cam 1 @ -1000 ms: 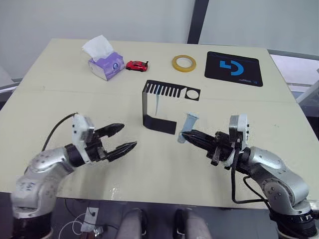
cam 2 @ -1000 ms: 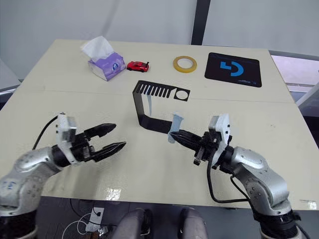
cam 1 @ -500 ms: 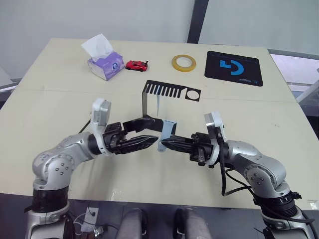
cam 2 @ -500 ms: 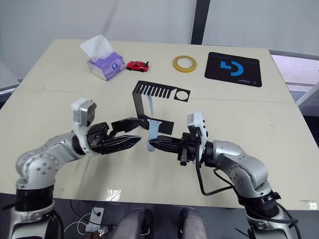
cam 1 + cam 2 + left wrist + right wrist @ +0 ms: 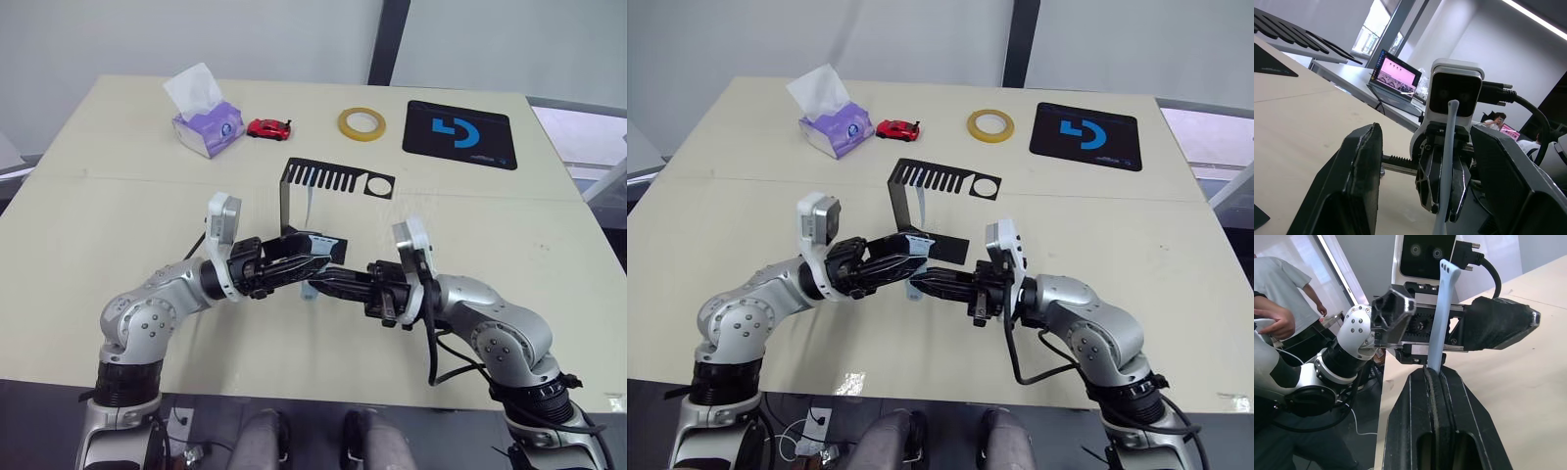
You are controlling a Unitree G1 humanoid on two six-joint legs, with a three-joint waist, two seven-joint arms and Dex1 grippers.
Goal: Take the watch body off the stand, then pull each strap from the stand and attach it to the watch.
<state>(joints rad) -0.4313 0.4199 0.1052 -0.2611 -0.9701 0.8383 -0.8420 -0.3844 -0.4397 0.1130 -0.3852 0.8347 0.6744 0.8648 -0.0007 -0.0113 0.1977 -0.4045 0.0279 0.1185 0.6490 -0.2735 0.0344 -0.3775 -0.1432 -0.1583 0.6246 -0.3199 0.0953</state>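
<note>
My right gripper (image 5: 315,282) is shut on the lower end of a pale blue-grey strap (image 5: 1442,313), which it holds upright just in front of the stand's foot. My left gripper (image 5: 328,259) is open, with one finger (image 5: 1356,176) on each side of that strap and of the right fingertips, not touching it. The black stand (image 5: 338,179) is upright behind them at mid-table. A second strap (image 5: 307,204) hangs under its slotted top plate. The watch body is out of view.
Along the far edge of the table are a purple tissue box (image 5: 209,127), a red toy car (image 5: 268,128), a yellow tape roll (image 5: 361,123) and a black mouse pad (image 5: 458,134). A person (image 5: 1278,298) stands on the near side of the table.
Both arms have swung in to the table's middle. The right gripper carried the strap leftwards. The left gripper moved right until its open fingers flank the strap.
</note>
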